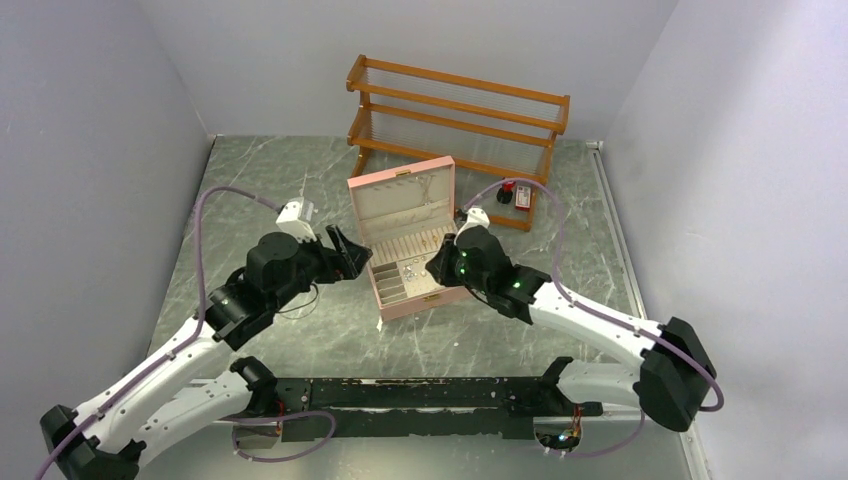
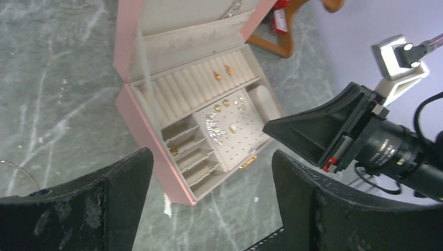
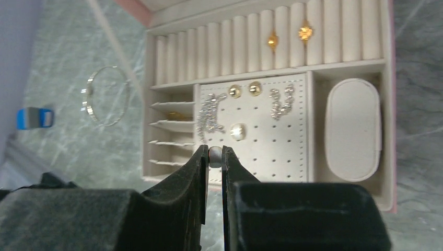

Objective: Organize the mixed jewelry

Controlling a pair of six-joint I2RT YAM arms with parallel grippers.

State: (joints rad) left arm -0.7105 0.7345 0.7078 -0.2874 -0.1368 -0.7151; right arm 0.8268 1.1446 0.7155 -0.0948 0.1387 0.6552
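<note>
Top view: I am looking down on a grey marble tabletop (image 1: pixel 300 180). A pink box (image 1: pixel 425 300) is standing open at its middle, lid tipped back so both arms can reach inside. The left claw (image 1: pixel 345 255) is hovering just beside the box's left edge. The right claw (image 1: pixel 440 265) is hanging over the right half. A wooden rack (image 1: pixel 455 105) is standing behind.

Left wrist view: the left claw (image 2: pixel 211 209) is gaping wide and carrying nothing, and the box (image 2: pixel 141 120) is showing between its fingers. I judge it free for another piece.

Right wrist view: the right claw (image 3: pixel 214 157) is pinching a tiny pale stud (image 3: pixel 214 155) at its very tips, over the near part of the perforated pad (image 3: pixel 271 151), where other earrings (image 3: pixel 237 130) are sitting. I judge the stud is meant for a hole there. Two gold rings (image 3: pixel 272 40) are sitting wedged between the rolls at the back. The silvery loop (image 3: pixel 107 95) is lying on the tabletop left of the box, near a blue object (image 3: pixel 34 117), not yet sorted.
</note>
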